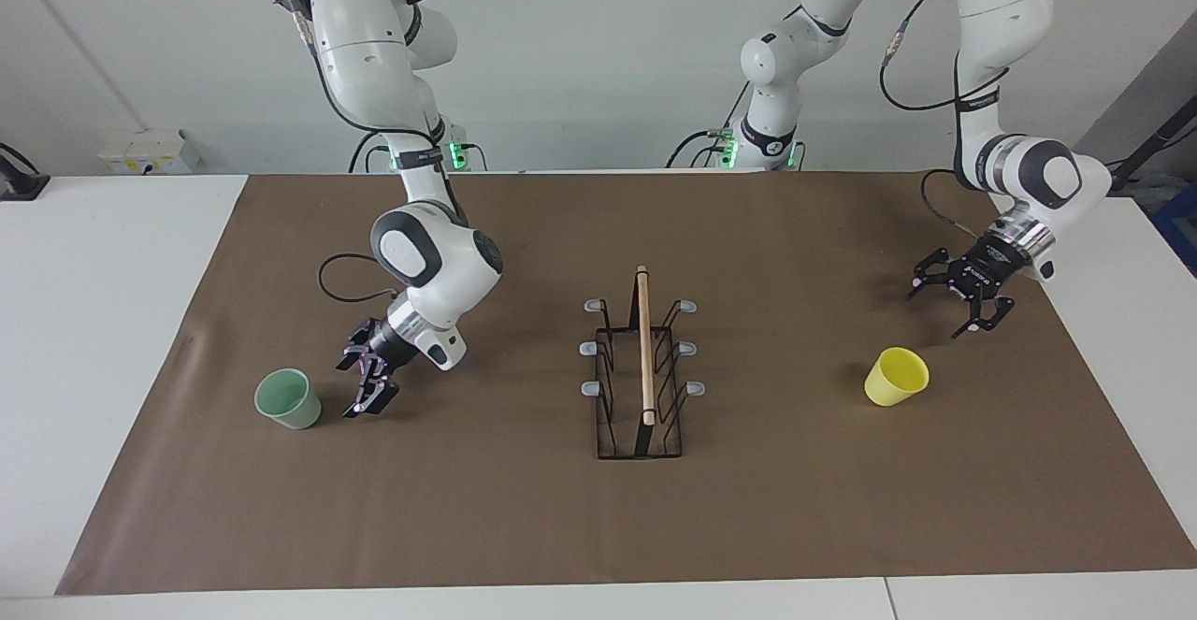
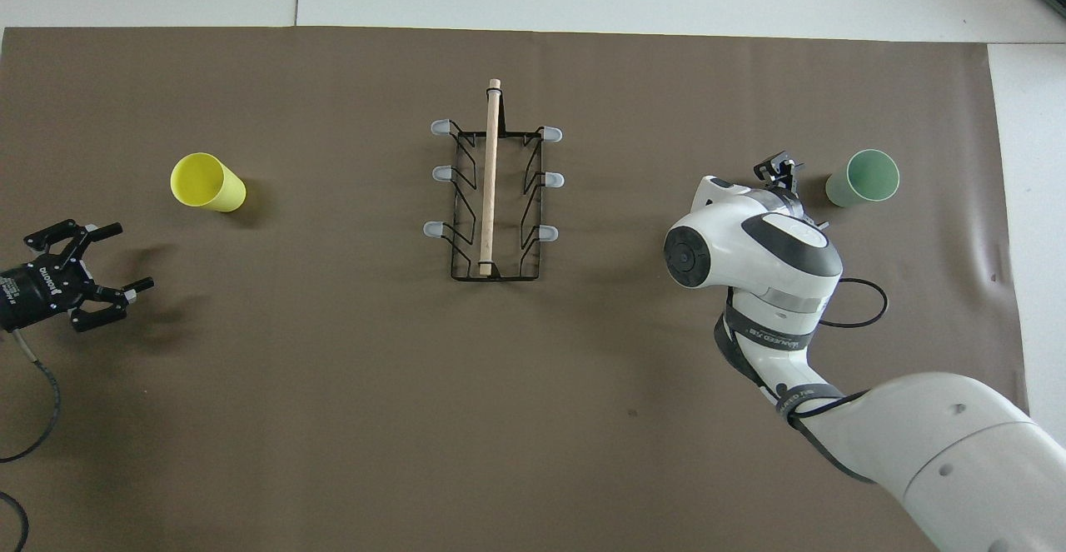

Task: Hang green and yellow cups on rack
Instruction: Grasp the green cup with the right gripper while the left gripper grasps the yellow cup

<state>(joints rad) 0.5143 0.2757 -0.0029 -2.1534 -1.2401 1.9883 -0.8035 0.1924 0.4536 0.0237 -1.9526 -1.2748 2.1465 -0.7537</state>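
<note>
Right pincer (image 1: 367, 389) low beside green cup (image 1: 288, 398), fingers apart for side grasp. Left pincer (image 1: 960, 300) spread wide, near yellow cup (image 1: 896, 376). Rack (image 1: 641, 367) central, unloaded.

A brown mat (image 1: 524, 508) covers the white table (image 1: 103, 321).

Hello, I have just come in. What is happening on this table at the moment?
Two robot arms are about to hang cups on the rack in the middle of the mat; no cup hangs on it yet. The right gripper is beside the green cup, not touching it. The left gripper is open, in the air near the yellow cup, which stands upright. Neither gripper holds anything.
</note>
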